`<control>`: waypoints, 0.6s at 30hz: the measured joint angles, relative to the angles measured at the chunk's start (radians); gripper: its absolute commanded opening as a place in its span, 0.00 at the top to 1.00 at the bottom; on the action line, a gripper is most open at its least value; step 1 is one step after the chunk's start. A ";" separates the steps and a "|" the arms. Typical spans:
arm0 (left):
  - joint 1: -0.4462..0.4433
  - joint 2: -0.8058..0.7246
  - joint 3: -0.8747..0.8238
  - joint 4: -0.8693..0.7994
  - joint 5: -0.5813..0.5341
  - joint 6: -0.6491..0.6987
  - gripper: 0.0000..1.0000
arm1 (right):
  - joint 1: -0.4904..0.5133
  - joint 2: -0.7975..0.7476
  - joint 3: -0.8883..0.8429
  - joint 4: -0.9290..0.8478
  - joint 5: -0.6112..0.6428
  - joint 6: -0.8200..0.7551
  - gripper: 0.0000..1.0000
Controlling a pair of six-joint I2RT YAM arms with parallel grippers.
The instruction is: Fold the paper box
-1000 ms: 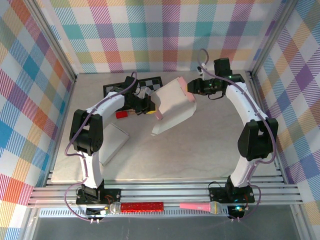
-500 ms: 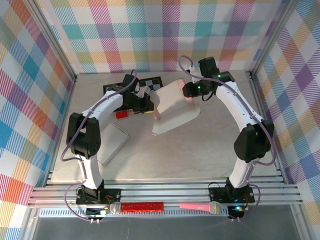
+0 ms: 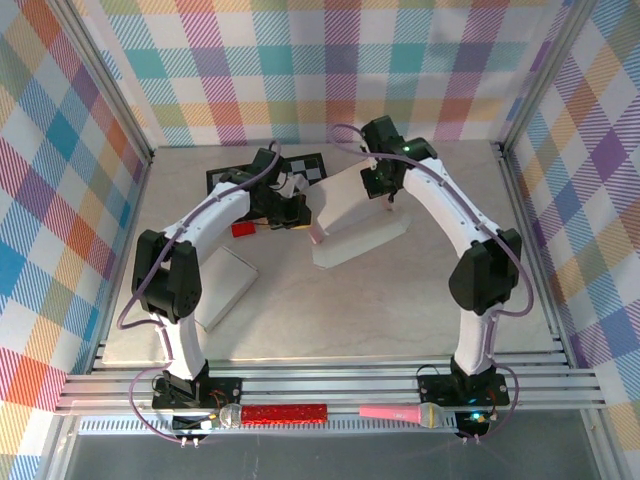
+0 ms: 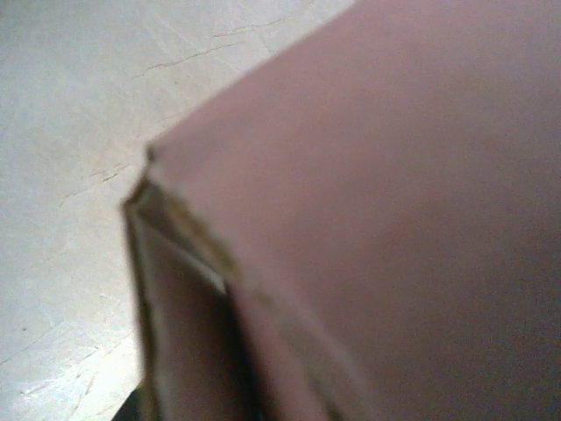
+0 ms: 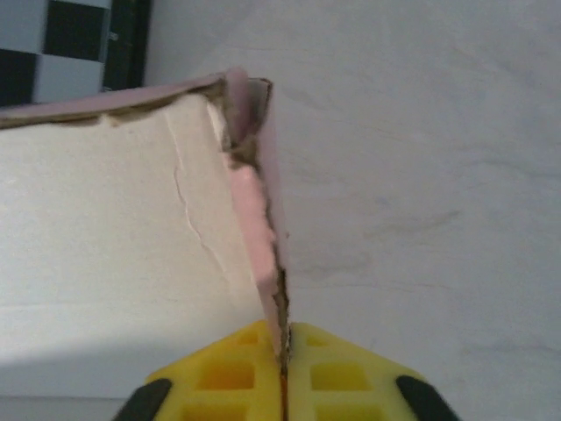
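Note:
The paper box [image 3: 355, 205], pink outside and white inside, is held up, partly folded, over the back middle of the table. My right gripper [image 3: 385, 190] reaches down at its right wall. In the right wrist view the yellow fingers [image 5: 219, 377] of that gripper [image 5: 282, 360] are shut on the thin pink edge of the box [image 5: 114, 228]. My left gripper [image 3: 303, 208] meets the box's left wall and is shut on it. Blurred pink cardboard [image 4: 394, 175] sits close up in the left wrist view and hides the fingers.
A black-and-white checkered board [image 3: 300, 170] lies behind the box, with a small red object [image 3: 242, 229] near the left arm. A flat white sheet [image 3: 225, 285] lies front left. Plaid walls enclose the table on three sides.
My right gripper has turned at the box's right wall and shut on the edge. The box has shifted slightly. The left arm has stayed in place.

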 measured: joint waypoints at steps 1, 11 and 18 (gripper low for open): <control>-0.006 0.000 0.002 0.000 -0.007 -0.006 1.00 | 0.012 0.016 0.017 -0.016 0.040 0.016 1.00; -0.039 -0.002 0.002 -0.023 -0.038 -0.021 1.00 | 0.042 0.030 0.023 -0.077 0.160 0.058 0.79; -0.046 -0.006 0.002 -0.025 -0.043 -0.021 1.00 | 0.040 0.045 0.050 -0.080 0.158 0.061 0.82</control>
